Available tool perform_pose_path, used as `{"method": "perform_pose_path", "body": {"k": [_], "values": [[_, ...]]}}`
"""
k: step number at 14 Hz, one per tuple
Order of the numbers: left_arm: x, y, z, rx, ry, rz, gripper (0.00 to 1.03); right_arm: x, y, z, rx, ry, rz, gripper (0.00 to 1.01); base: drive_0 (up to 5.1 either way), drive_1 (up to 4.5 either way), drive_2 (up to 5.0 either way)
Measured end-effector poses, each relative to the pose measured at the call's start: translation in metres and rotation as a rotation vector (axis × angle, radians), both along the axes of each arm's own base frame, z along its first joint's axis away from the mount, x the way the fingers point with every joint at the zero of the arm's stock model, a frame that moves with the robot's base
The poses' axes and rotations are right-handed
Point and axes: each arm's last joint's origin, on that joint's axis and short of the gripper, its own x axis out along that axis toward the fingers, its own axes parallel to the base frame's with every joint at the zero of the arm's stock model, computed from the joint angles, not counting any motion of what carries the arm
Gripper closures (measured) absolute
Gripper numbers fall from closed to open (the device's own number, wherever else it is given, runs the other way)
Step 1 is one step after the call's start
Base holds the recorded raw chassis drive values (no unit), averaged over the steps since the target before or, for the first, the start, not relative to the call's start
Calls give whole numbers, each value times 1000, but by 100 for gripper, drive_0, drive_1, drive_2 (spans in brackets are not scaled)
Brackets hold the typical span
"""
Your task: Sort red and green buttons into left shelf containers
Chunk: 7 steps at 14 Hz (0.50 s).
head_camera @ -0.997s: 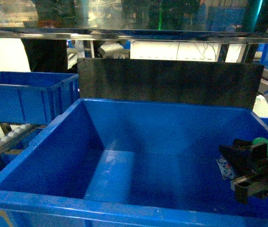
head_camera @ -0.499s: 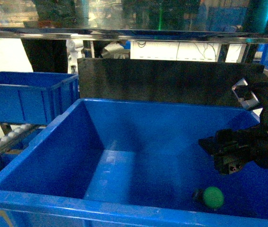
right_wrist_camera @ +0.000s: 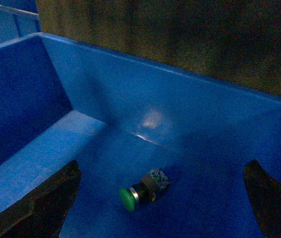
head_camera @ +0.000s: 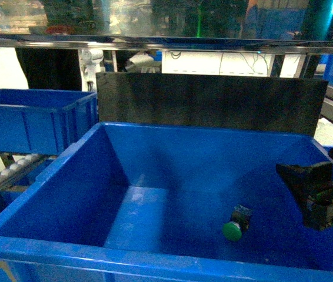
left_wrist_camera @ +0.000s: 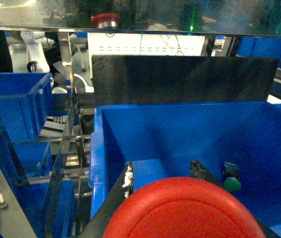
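Right gripper [head_camera: 319,197] is hanging over the right part of the big blue bin [head_camera: 49,176] in the head view, its dark jaws standing apart with nothing between them. On the bin floor, to the left of that gripper and near the front wall, the green button [head_camera: 235,224] is lying on its side, green cap pointing toward the near rim and dark body behind it. A second blue bin [head_camera: 31,120] is sitting farther back on the left, and a dark panel [head_camera: 207,100] is standing behind the big bin.

Through the left wrist camera, the left gripper [left_wrist_camera: 163,183] is clamping the red button [left_wrist_camera: 182,210], whose broad red cap is filling the lower middle of the picture between the two fingers [left_wrist_camera: 125,183]. Beyond it, the green button [left_wrist_camera: 231,179] is lying on the floor of the big blue bin [left_wrist_camera: 97,148].

Through the right wrist camera, the two fingers [right_wrist_camera: 36,203] are showing wide apart at the lower corners, and the green button [right_wrist_camera: 143,189] is lying between them on the bin floor, touching neither, cap toward the near left.
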Motion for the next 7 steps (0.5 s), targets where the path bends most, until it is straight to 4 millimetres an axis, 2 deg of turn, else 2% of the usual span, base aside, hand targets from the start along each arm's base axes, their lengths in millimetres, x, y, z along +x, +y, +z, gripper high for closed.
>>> {"method": "perform_pose_path", "body": {"k": [2, 4, 6, 7], "values": [[0, 0, 0, 0, 0, 0, 76, -25, -9, -1, -21, -31, 0, 3, 0, 0, 0], [0, 0, 0, 0, 0, 0, 76, -63, -30, 17, -38, -192, -60, 3, 0, 0, 0], [0, 0, 0, 0, 0, 0, 76, -104, -54, 30, -32, -240, -205, 3, 0, 0, 0], [0, 0, 0, 0, 0, 0, 76, -116, -65, 44, -2, -278, -281, 3, 0, 0, 0]]}}
